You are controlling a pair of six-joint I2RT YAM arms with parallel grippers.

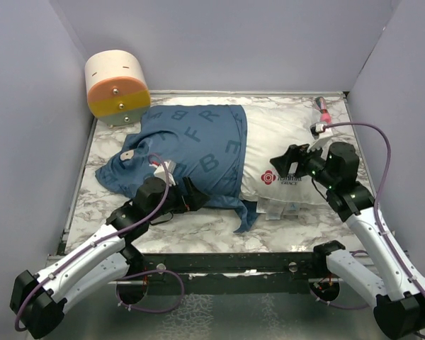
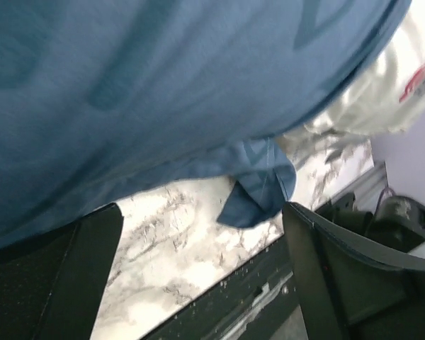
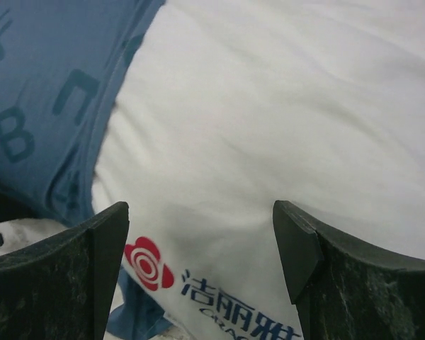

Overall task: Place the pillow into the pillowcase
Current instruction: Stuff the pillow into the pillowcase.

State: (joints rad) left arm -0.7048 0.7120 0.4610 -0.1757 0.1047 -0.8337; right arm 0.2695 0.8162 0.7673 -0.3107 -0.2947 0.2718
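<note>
Jaws: both pairs apart, nothing clamped.

Left gripper (image 2: 198, 234) sits low at the near edge of the case (image 1: 191, 142), which bulges over it. Marble, a loose blue flap (image 2: 258, 191) and the dark rail at the table's edge show between its fingers.

Right gripper (image 3: 198, 237) is spread over the bare end of the pillow (image 1: 290, 138), just beside the red label (image 3: 147, 263). Cannot tell whether it touches the fabric.

Pillow lies left to right across the table (image 1: 198, 237). Its greater part is inside the case. The right end sticks out of the case mouth, white and uncovered, with the hem running across it.

Surroundings:
- A tan and orange cylinder (image 1: 117, 86) stands at the far left corner, just beside the far edge of the case.
- A small pink-tipped item (image 1: 323, 108) lies at the far right corner, next to the pillow; too small to identify.
- Grey walls (image 1: 28, 106) close in the left, far and right sides.

View differences:
- Left wrist view shows the flap hanging from the underside of the case down to the marble. From the top it is only a folded corner at the near edge.
- Right wrist view shows the label as a red flower with blue characters, smaller but still visible from the top.
- The cylinder and the pink-tipped item appear in the top view only.
</note>
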